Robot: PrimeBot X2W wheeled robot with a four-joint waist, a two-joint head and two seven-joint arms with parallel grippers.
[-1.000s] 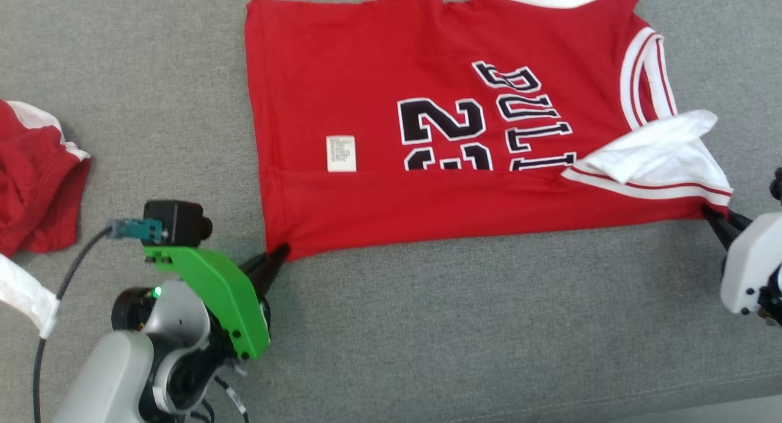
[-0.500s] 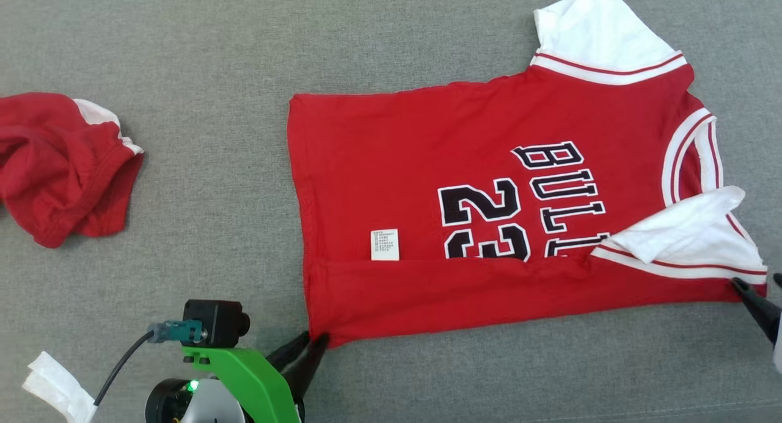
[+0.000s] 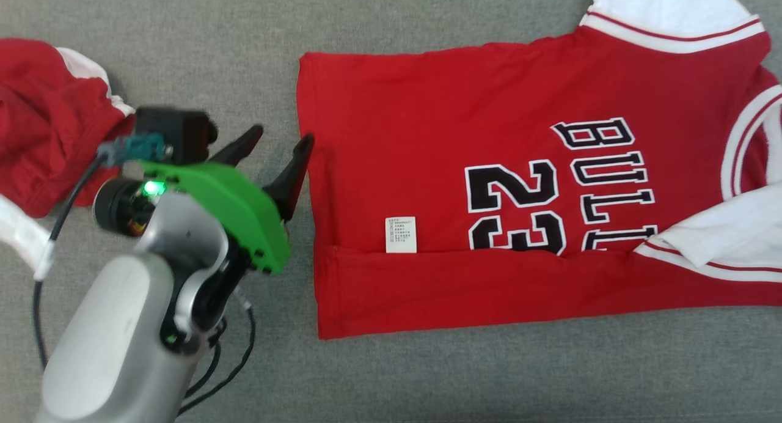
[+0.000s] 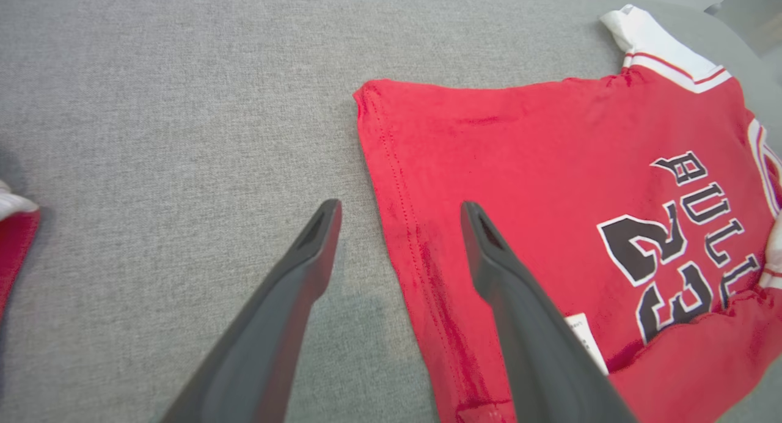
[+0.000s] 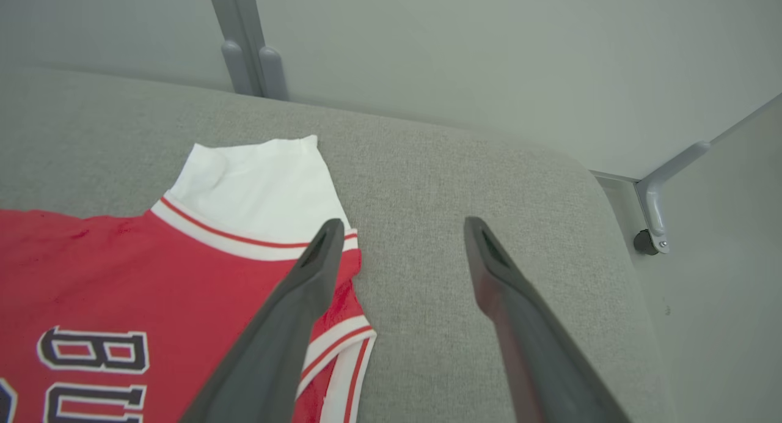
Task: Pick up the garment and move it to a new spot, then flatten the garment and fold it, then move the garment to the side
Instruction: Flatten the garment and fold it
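Note:
The garment (image 3: 458, 123) is a red jersey with black lettering and white sleeves, lying flat on the grey cushion (image 3: 427, 374). Its near long edge is folded over onto the front, just below a white label (image 3: 401, 234). My left gripper (image 3: 282, 134) stands open beside the jersey's left hem. In the left wrist view my left gripper (image 4: 400, 204) straddles the hem of the garment (image 4: 519, 154), one finger over the red cloth and one over the cushion, nothing held. My right gripper (image 5: 403, 222) is open above the cushion, beside the garment (image 5: 122, 270) and its white sleeve (image 5: 250, 184).
A second crumpled red and white garment (image 3: 43, 136) lies at the far left, close behind my left wrist. Past the cushion's rounded edge (image 5: 605, 227) on the right stand a pale wall and metal brackets (image 5: 657, 227).
Both grippers have opened and let go of the jersey's near corners. My left gripper has moved up along the left hem. The head camera has shifted.

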